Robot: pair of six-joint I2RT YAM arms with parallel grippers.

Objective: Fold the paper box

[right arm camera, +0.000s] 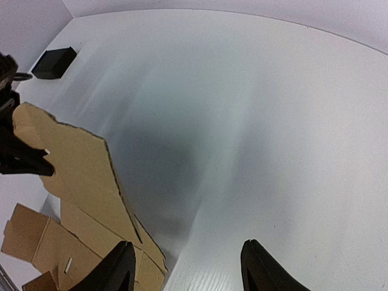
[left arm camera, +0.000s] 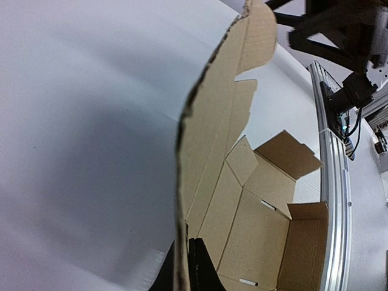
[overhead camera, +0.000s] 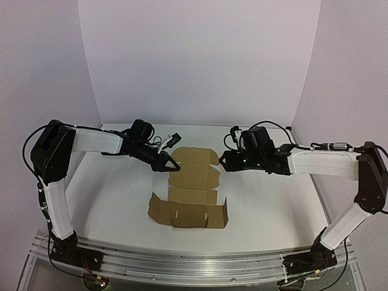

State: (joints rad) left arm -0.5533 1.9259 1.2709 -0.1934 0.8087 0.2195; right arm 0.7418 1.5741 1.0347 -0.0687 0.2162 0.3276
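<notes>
Top external: left hand pinches an edge of the paper box; right hand spread beside it.

I'd call this a robotics lab bench, a staged test cell rather than a home or shop. A plain white worktop sits inside smooth white walls that stand round it like a photo booth. Two white-and-black jointed robot arms, the left and the right, stand on a ribbed aluminium rail along the near edge. Loose black cables loop off them. On the worktop lie a partly folded brown die-cut cardboard sheet and, off in a corner, a small black rectangular block.
</notes>
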